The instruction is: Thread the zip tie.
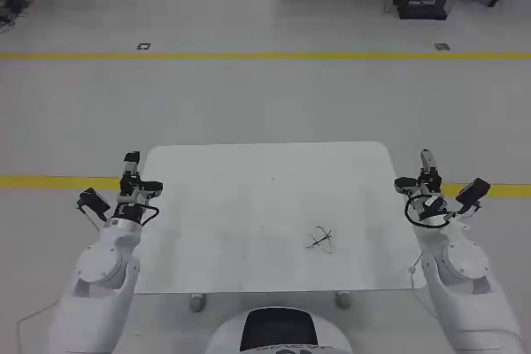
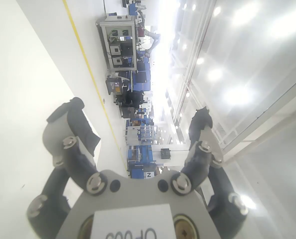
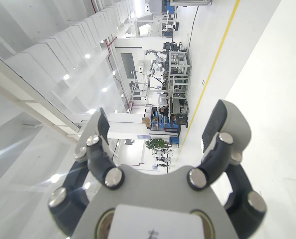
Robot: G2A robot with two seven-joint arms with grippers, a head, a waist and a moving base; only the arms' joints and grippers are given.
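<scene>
Lying on the white table (image 1: 248, 177), the dark zip tie (image 1: 320, 239) is nearer the right hand (image 1: 426, 159) than the left hand (image 1: 131, 161). Both hands hang wide open beside the table's edges, holding nothing. Two yellow lines (image 1: 265, 56) cross the grey floor (image 1: 248, 97).

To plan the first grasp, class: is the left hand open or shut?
Open. The left hand has its fingers wide apart in its wrist view, nothing between them.
</scene>
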